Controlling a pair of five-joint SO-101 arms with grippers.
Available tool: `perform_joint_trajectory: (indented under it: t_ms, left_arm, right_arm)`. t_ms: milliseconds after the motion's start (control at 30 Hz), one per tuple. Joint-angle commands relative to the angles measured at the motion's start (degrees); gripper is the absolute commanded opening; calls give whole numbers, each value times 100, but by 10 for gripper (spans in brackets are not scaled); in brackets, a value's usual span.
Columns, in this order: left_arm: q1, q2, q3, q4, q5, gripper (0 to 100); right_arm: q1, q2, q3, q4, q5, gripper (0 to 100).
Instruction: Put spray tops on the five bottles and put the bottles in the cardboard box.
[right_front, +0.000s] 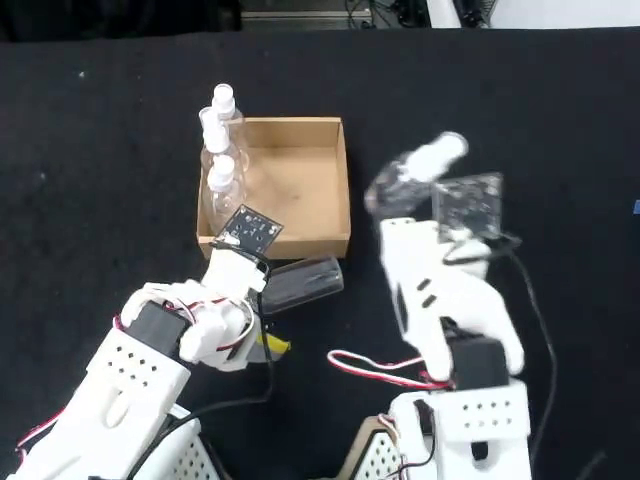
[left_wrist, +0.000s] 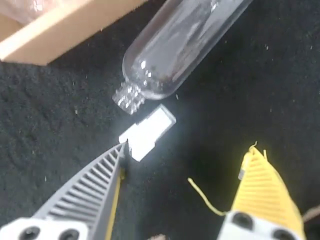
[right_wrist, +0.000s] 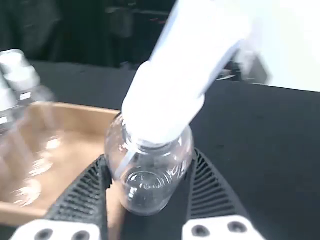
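A capless clear bottle (left_wrist: 185, 45) lies on its side on the black table just in front of the cardboard box (right_front: 300, 190), also seen as the lying bottle (right_front: 305, 282). A white spray top (left_wrist: 147, 132) lies loose by its threaded neck. My left gripper (left_wrist: 188, 148) hovers open over that top, the grey fingertip almost touching it. My right gripper (right_wrist: 150, 187) is shut on a clear bottle (right_wrist: 150, 170) fitted with a white spray top (right_wrist: 185, 75), held tilted to the right of the box, the held bottle (right_front: 410, 175) above the table. Three capped bottles (right_front: 222, 150) stand along the box's left wall.
The box wall (right_wrist: 65, 112) lies beside the held bottle, with capped bottles (right_wrist: 20, 85) at its far side. A box corner (left_wrist: 50, 35) sits close to the lying bottle. Black cloth covers the table (right_front: 540, 120), open to the right and left of the box.
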Motion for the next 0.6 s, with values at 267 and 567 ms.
perform_joint_trajectory:
  t_ms: [267,567]
  left_arm:
    - [-1604,-114,-716,229,-677,332]
    - [-3943,-114,-629,167,-853,332]
  right_arm:
    - [-774,3081,-1385,-1837,-589,25]
    - [-985,4435,-1446,-3033,-527,25]
